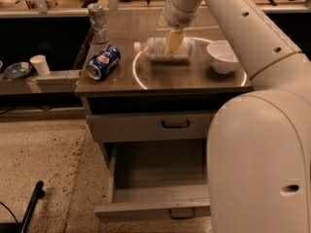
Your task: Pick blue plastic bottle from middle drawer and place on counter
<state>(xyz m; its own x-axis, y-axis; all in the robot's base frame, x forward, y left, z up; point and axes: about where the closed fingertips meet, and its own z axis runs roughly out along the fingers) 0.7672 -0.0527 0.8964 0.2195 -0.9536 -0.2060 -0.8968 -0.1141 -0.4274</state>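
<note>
On the grey-brown square worktop (187, 75), inside its circle | gripper (172, 47) open over small clear white-capped plastic bottle (153, 47), lying sideways | advice: withdraw gently, lest it roll toward round white bowl (222, 57).

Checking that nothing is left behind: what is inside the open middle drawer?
In the middle drawer, the floor that shows is bare; its right part is hidden behind the robot's arm. The blue plastic bottle is on its side at the counter, with the gripper over it.
</note>
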